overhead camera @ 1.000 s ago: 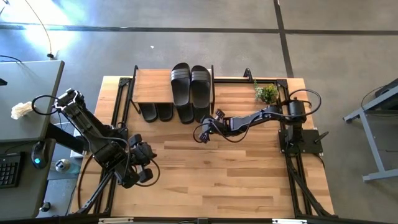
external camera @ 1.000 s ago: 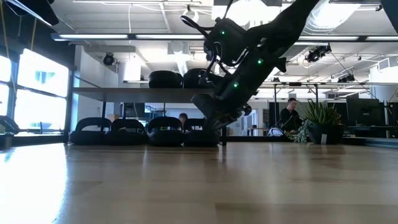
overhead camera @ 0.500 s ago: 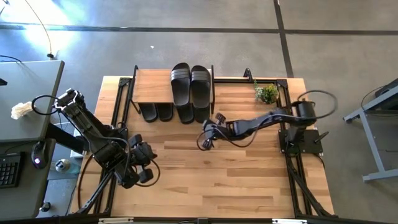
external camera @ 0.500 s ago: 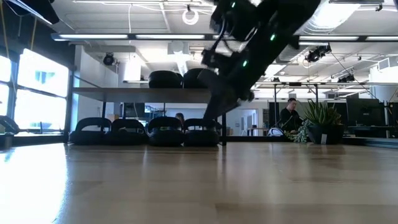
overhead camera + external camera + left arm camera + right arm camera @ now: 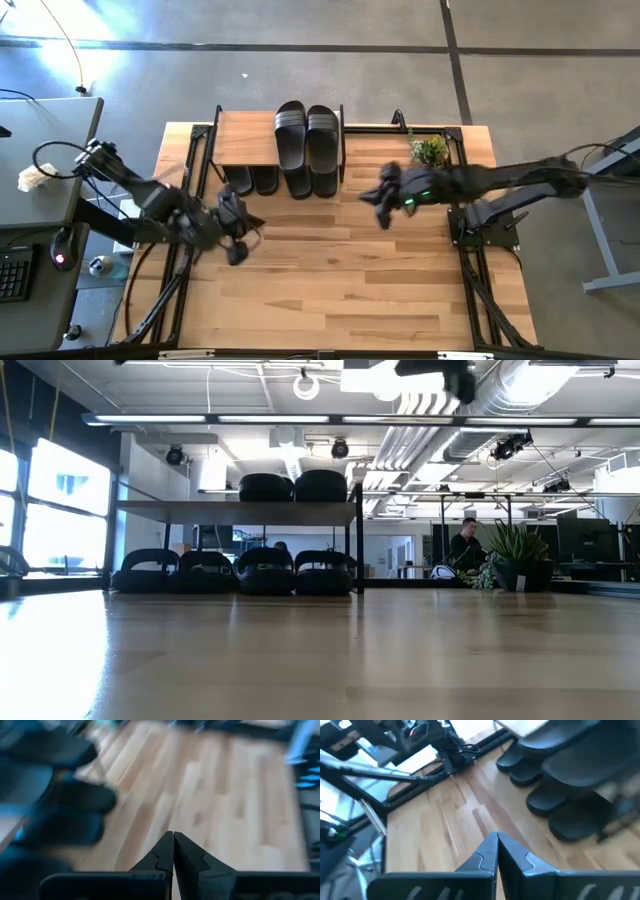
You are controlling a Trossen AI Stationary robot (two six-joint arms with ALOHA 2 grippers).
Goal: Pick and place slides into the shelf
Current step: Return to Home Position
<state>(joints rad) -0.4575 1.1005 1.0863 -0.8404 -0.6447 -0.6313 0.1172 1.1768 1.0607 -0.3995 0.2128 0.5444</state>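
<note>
High view: the shelf [image 5: 245,138] stands at the far edge of my desk [image 5: 330,290], left of the middle. Two slides [image 5: 291,138] lie side by side on the right part of its top, and the ends of more slides poke out from under its near edge. My left pincer [image 5: 236,225] hangs over the desk just in front of the shelf's left part. My right pincer [image 5: 379,198] hangs to the right of the shelf, near a small plant [image 5: 429,150]. Neither touches a slide.

Low view: I count four slides in a row on the desk under the shelf [image 5: 235,510], and the other two sit on top, toward its right end. The plant stands off to the right, with a person [image 5: 465,545] in the room behind it.

Left wrist view: the fingers [image 5: 162,854] are pressed tip to tip with nothing between them. Bare desk lies ahead, and the dark shapes beyond are too blurred for me to name.

Right wrist view: these fingers [image 5: 485,856] also meet at the tips, empty. Ahead I see slides lined up on the desk under the shelf.
</note>
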